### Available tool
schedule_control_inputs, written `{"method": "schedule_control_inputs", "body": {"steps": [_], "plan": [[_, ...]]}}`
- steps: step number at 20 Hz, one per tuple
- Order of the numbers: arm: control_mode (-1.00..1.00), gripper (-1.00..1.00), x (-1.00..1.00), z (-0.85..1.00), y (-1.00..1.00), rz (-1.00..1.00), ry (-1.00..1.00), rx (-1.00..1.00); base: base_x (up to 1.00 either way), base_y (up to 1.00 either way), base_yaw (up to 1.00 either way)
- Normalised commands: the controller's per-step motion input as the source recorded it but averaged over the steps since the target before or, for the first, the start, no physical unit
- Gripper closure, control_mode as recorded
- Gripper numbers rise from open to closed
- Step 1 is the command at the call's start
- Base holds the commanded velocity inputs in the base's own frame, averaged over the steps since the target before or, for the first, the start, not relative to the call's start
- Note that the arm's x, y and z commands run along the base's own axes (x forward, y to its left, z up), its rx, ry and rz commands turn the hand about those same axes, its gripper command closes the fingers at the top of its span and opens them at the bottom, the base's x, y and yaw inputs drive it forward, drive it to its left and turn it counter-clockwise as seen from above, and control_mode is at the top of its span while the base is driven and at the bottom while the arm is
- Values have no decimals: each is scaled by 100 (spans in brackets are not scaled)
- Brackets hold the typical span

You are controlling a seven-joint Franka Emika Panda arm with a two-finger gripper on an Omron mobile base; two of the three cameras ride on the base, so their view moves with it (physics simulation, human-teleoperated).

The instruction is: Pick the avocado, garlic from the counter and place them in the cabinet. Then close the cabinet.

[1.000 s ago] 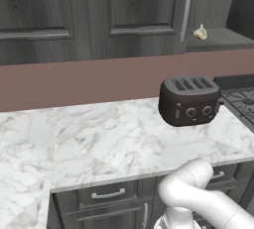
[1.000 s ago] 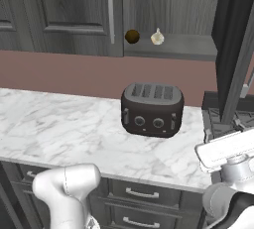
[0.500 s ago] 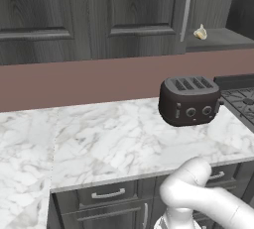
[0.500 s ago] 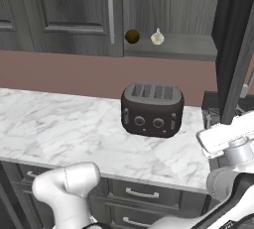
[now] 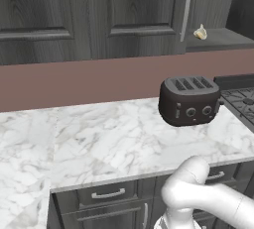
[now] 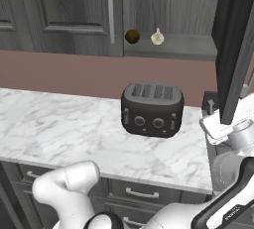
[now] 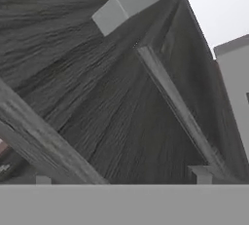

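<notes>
White marble counter (image 6: pixel 59 124) runs under the dark wall cabinet (image 6: pixel 74 10), a black toaster (image 6: pixel 151 110) standing on it. On the open cabinet's shelf the avocado (image 6: pixel 132 36) sits just left of the garlic (image 6: pixel 157 37). At far right the gripper (image 6: pixel 229 126), apparently against the open door (image 6: pixel 237 44), has its jaws spread wide, holding nothing.

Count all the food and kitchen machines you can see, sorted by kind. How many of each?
Avocado, dark brown, on the cabinet shelf: 1
Garlic, pale cream, beside it on the same shelf: 1
Toaster, dark, four slots, on the marble counter: 1
Stove, to the right of the toaster: 1
Total: 4
</notes>
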Motion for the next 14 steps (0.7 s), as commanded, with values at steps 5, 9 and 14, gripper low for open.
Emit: {"method": "schedule_control_inputs", "body": {"steps": [5,9,14], "plan": [[-100,-100,-23,82,70,1,-19,-26,0,0,0],[-100,-100,-35,97,100,-1,-18,-40,0,0,0],[-100,-100,-14,100,99,-7,-12,-38,0,0,0]]}}
